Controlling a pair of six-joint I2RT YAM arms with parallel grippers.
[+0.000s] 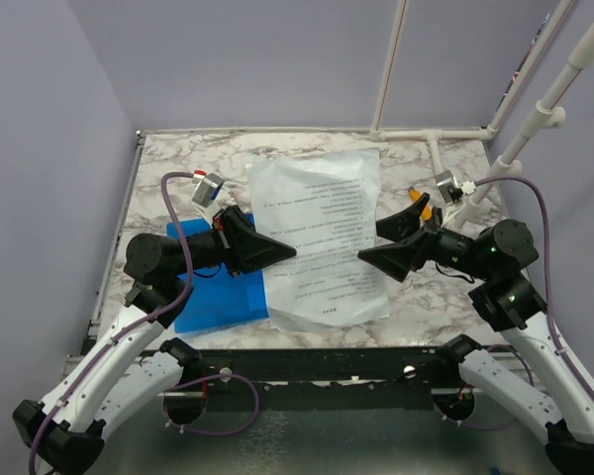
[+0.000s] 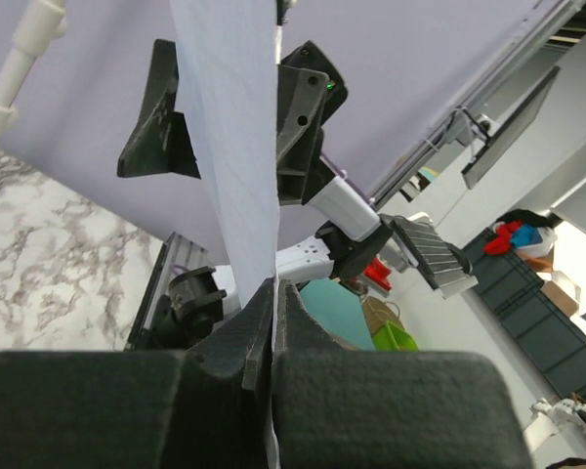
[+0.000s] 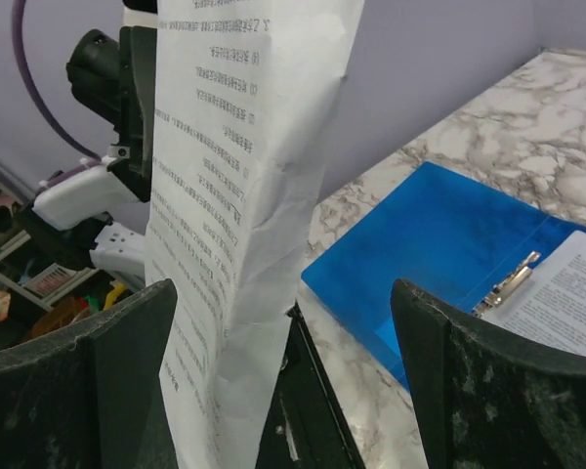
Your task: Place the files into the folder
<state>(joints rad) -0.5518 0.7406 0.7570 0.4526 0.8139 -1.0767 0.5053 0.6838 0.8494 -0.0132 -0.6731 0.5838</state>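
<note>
Left gripper (image 1: 280,253) pinched tight on the left edge of thin white printed paper sheet (image 1: 322,237), holding it lifted mid-frame above grey-veined marble table (image 1: 426,297). Right gripper (image 1: 371,245) spread wide, the sheet's right edge between its jaws, unclamped. Probably placed there to steady the floppy page. Sheet creased, bowed, dense black text. Open at lower left, under the left arm: glossy blue plastic folder (image 1: 218,302), with silver metal clip (image 3: 508,283) and another printed page (image 3: 576,283) inside.

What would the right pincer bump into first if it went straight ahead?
Probably the white printed paper sheet, which the left pincer holds up right in front of the open right pincer; depth is hard to judge.
</note>
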